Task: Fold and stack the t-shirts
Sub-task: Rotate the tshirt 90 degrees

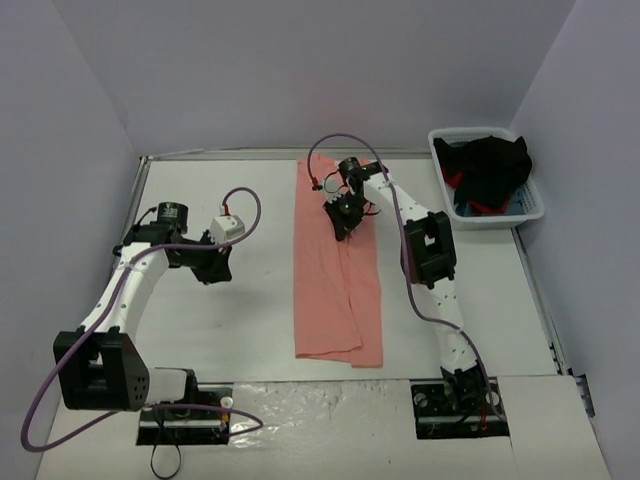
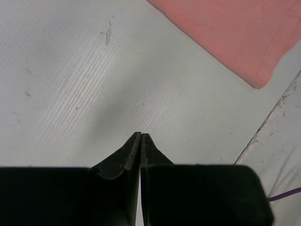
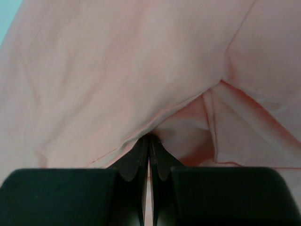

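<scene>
A salmon-pink t-shirt lies on the white table as a long narrow strip, folded lengthwise, running from the far edge toward the arms. My right gripper is down on its upper part. In the right wrist view the right gripper is shut on a hemmed edge of the pink t-shirt, which is lifted a little over a lower layer. My left gripper is left of the shirt over bare table. In the left wrist view it is shut and empty, with a t-shirt corner at the upper right.
A white plastic basket stands at the back right with black and red clothes in it. A seam in the table runs near the left gripper. Purple cables loop off both arms.
</scene>
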You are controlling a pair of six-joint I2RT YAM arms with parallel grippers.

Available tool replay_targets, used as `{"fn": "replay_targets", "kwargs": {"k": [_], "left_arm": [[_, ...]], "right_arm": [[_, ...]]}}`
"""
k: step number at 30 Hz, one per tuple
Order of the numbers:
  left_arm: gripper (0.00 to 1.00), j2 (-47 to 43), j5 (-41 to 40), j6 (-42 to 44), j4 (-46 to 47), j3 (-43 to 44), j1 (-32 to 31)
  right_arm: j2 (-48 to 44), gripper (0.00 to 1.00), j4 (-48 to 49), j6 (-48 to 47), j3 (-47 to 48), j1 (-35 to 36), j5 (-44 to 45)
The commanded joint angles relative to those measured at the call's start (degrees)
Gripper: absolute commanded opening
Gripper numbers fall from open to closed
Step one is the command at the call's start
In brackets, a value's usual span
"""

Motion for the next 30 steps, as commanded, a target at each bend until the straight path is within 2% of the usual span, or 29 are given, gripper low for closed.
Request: {"fn": "replay_targets", "kwargs": {"k": [1,11,17,21,26,30], "left_arm": [[0.02,0.2,0.0,-1.0,1.2,0.3,0.5],[0.02,1.3,-1.0,-1.8,2.4,-0.3,1.2],[0.02,1.4,-1.9,-2.5,3.4,-0.9,1.7],[0.02,1.2,-2.5,-3.3,4.1,-0.9,1.7],[0.03,0.4,-3.4,-3.5,4.0,-0.1,1.7],[0.11,-0.8,-3.9,-3.3,3.6,0.8,1.7]], "right_arm": [[5.0,0.0,-0.2,-1.0,5.0,-0.2,7.0],[13.8,0.0,2.2,-0.7,20.6,-0.6,13.1],[14.0,0.0,10.0,-1.8,20.6,-0.9,16.3],[13.4,0.0,11.6,-2.3,20.3,-0.9,16.7],[8.2,0.0,11.9,-2.6,16.9,-0.7,14.6],[2.1,0.0,11.9,-2.2,13.5,-0.4,13.0]]}}
